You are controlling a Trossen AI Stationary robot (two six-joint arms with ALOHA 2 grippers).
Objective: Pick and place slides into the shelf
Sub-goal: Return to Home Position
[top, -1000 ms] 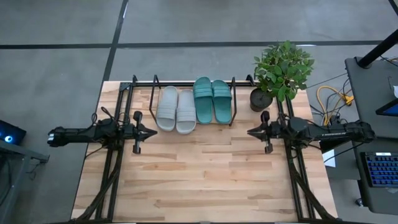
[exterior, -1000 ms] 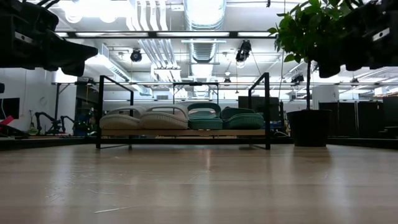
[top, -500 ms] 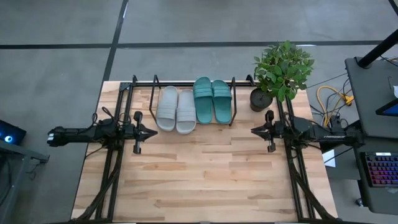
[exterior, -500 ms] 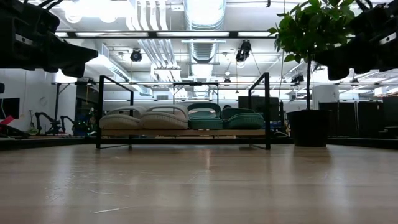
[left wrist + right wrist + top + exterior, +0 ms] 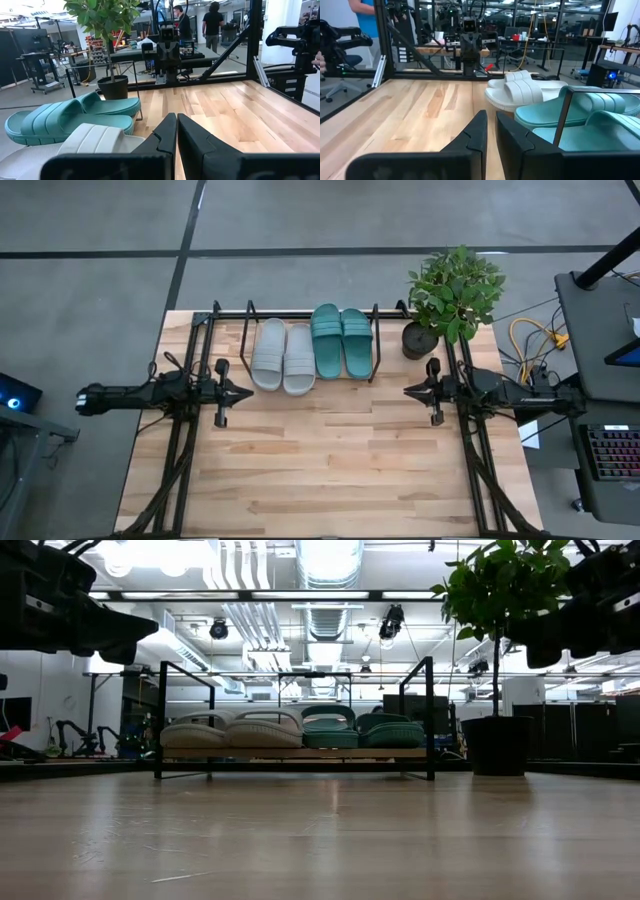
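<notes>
Ribbed rubber slides (image 5: 298,360), two grey and two teal, fill the wooden board of the thin black-tube shelf (image 5: 290,315). Left gripper (image 5: 247,392) and right gripper (image 5: 405,391) hover either side, closed, holding nothing

Overhead, table-level, both wrists, all sharing shelf (image 5: 296,753)

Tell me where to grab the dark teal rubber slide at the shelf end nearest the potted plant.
Best guess: pinch the dark teal rubber slide across its wide ribbed strap, coming down from above. It lies flat, sole down; the black tube shelf frame stands beside one edge and its teal twin crowds the other.
</notes>
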